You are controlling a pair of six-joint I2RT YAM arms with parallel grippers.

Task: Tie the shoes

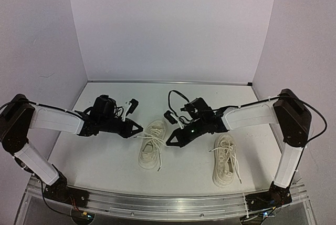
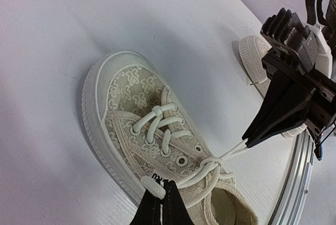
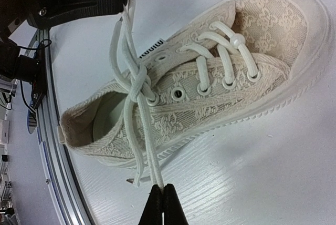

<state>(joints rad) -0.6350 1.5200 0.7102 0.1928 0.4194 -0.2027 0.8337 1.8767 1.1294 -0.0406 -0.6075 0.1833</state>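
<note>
On the table between the arms, one shoe (image 1: 151, 143) has a bow knot (image 3: 137, 85) at its top eyelets. The left gripper (image 1: 140, 129) and right gripper (image 1: 169, 143) each pinch a lace loop on opposite sides. The bow is being pulled tight (roughly half done, I'd judge), and the other shoe (image 1: 226, 159) lies loose-laced to the right.

Centre: cream-white lace sneaker (image 1: 151, 151) boxed in by black left tool (image 1: 140, 129) on its left and black right tool (image 1: 168, 143) on its right. The white laces (image 3: 137, 85) are pinched in both, taut across the tongue, no passing over. Near right: second cream-white sneaker (image 1: 226, 162) blocks. Free: white bench (image 1: 152, 92) behind the tools, strip between the sneakers.
</note>
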